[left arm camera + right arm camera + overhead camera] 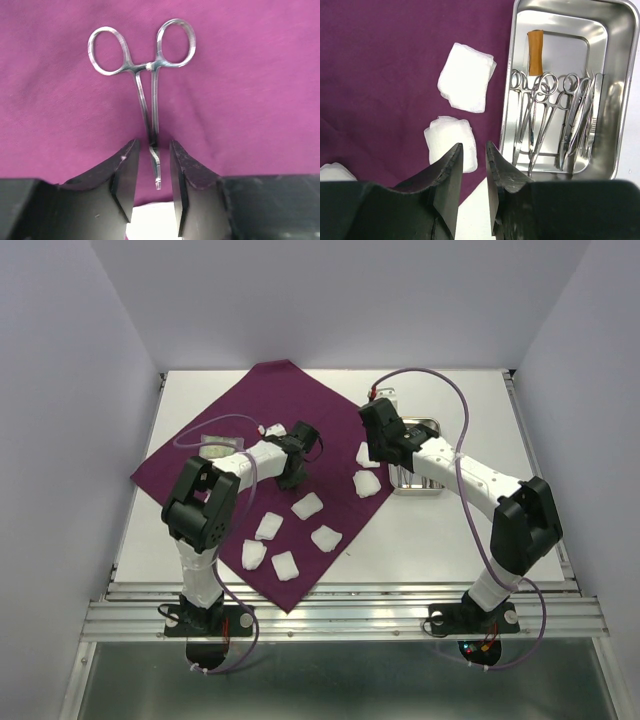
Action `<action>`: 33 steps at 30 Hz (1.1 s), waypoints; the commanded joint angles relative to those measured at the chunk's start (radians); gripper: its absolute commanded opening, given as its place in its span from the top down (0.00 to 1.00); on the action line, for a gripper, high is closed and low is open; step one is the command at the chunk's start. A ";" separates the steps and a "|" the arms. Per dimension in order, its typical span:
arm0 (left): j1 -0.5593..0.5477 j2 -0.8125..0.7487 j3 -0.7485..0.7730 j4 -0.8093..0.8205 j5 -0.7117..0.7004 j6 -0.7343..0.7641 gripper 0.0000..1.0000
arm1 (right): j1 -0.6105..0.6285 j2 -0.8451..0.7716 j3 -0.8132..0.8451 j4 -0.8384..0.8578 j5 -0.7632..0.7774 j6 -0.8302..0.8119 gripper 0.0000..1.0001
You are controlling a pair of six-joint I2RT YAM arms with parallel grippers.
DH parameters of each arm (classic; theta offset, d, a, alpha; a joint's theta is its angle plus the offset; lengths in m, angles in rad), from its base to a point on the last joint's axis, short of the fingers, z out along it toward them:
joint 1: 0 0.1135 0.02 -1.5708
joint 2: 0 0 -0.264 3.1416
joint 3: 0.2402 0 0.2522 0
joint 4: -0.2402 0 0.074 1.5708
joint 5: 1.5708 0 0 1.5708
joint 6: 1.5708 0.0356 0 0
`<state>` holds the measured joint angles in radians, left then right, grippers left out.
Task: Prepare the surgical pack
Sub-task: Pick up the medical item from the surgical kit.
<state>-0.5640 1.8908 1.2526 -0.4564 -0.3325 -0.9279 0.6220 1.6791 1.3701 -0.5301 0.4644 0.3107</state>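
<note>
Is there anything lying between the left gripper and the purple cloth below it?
Yes. Steel forceps lie flat on the purple cloth, directly under the left gripper. Their tip sits in the gap between its open fingers, and their rings point away from it.

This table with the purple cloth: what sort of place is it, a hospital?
Likely a robotics lab bench staged as a surgical prep station: two white-and-black robot arms stand at a large deep-purple fabric cloth carrying white gauze pads, beside a shiny steel tray of ring-handled instruments.
</note>
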 commanded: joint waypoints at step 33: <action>-0.091 -0.128 0.094 -0.088 -0.103 0.044 1.00 | -0.352 -0.127 -0.086 0.084 -0.093 0.042 0.69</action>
<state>-0.6319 1.8107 1.2911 -0.5194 -0.4007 -0.9058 0.3717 1.6070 1.2938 -0.4999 0.4252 0.3283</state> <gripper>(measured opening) 0.178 0.306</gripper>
